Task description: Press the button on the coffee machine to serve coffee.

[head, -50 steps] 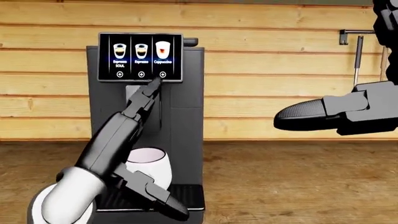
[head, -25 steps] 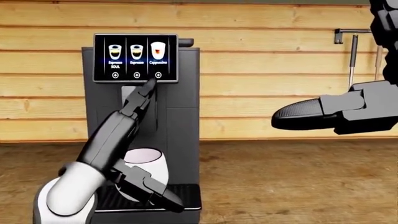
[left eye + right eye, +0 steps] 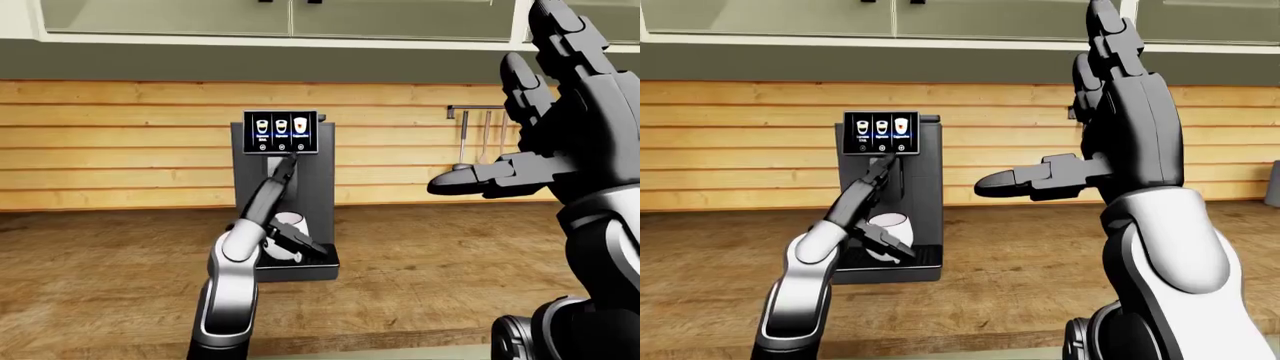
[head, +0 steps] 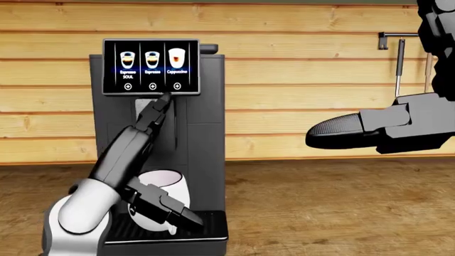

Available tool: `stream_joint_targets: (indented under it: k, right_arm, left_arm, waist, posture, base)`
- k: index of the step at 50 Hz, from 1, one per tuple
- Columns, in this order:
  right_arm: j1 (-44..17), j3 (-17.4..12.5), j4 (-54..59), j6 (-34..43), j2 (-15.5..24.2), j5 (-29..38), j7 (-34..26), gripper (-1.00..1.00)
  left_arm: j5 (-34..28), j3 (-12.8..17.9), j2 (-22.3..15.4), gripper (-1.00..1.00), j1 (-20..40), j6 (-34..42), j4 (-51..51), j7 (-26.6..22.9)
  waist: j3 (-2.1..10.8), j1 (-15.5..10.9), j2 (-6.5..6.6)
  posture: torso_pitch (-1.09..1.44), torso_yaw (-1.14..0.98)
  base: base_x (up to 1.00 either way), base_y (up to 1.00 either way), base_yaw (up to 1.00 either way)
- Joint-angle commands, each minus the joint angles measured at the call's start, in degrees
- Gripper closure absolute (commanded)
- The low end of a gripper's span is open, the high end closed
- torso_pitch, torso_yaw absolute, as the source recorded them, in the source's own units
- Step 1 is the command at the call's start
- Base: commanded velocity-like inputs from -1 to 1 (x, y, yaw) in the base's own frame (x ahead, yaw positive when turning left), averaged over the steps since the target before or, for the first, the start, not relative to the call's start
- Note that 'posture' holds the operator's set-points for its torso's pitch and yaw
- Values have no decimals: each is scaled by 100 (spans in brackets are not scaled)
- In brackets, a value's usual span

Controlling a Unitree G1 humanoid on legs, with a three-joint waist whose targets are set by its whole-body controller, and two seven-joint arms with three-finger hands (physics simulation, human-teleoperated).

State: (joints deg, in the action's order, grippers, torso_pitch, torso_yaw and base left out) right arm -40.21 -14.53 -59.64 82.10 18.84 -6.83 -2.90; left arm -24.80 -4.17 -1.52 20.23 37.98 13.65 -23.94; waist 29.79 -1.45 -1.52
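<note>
Head view shows the coffee machine standing upright on the wooden table against the plank wall, its long axis vertical and its screen facing the camera. The screen sits at the top of the machine with three drink icons in a row, each with a small round button beneath; the rightmost button belongs to the cappuccino. A white cup rests on the drip tray under the spout.

The left robot hand has one finger stretched up, its tip just under the screen's lower edge below the right button, apparently not on it; the other fingers splay low beside the cup. It grips nothing. The right robot hand is raised well to the right, fingers spread, empty.

The risks, as I judge them: the fingertip could land on the bezel rather than the button, or slide left onto a neighbouring drink. The low fingers sit close to the cup, so any arm shift could knock it off the tray.
</note>
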Motion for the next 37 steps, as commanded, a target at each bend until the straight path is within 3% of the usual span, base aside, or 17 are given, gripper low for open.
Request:
stream_joint_targets:
  k: [1, 37]
  right_arm:
    - [-131, -21, 50, -103, 28, 52, -2, -100]
    - [-93, 69, 44, -145, -48, 251, -115, -100]
  left_arm:
    - [-19, 23, -6, -100, 165, -157, 155, 65]
    - [2, 53, 1, -100, 192, -462, -365, 194]
  waist:
    - [-67, 2, -11]
    - [-71, 90, 14]
  posture:
    - [-85, 0]
    - [-85, 0]
  base:
    - [0, 0, 0]
    - [0, 0, 0]
